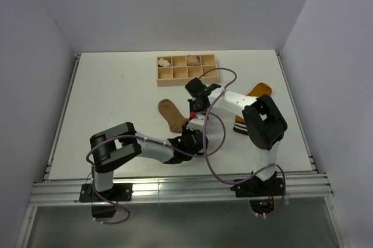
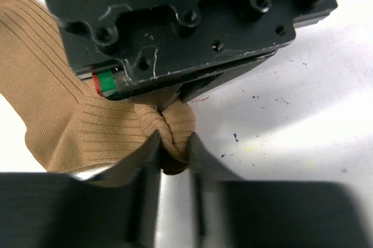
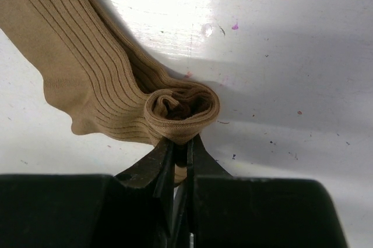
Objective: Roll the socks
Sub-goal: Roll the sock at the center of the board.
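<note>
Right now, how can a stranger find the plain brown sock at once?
On the white table, look just in front of the wooden tray. The tan sock lies there, one end rolled and pinched by the left gripper and the right gripper. Unlike the orange sock, it has no stripes.

Bright overhead light, table [image 3: 175,3] glare, soft shadow beside tan sock [image 3: 87,73].

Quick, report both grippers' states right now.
Left gripper: closed on the tan sock, pinching its bunched end.
Right gripper: closed on the same sock's rolled end.
</note>
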Controlling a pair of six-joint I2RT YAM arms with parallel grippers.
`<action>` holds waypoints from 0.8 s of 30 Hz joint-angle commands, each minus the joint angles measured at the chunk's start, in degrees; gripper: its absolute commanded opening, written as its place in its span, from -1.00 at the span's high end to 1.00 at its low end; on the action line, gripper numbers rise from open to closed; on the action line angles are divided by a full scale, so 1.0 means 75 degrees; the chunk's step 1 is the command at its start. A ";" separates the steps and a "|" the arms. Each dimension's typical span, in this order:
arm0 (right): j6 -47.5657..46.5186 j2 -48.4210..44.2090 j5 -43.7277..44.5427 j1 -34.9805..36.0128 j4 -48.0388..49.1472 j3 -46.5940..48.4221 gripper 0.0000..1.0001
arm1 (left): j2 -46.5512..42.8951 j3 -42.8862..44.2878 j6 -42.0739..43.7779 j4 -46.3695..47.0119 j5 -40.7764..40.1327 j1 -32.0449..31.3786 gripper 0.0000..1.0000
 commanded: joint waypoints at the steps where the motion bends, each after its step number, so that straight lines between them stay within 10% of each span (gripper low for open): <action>1: 0.0005 0.0037 -0.0316 0.0136 -0.0192 0.0221 1.00 | 0.0171 0.0254 -0.0444 -0.0217 0.0354 0.0048 0.55; 5: 0.0052 -0.0057 -0.0468 0.0136 -0.0098 0.0209 0.99 | 0.0148 0.0184 -0.0632 -0.0252 0.0542 0.0259 0.99; 14: 0.0508 -0.1005 -0.0750 -0.0169 0.0616 -0.0306 0.06 | -0.0496 -0.0648 -0.1275 0.0368 0.1898 0.1008 0.99; 24: 0.1293 -0.2352 -0.0575 -0.0813 0.1530 -0.1127 -0.11 | -0.1211 -0.1667 -0.1979 0.1598 0.3762 0.1794 0.99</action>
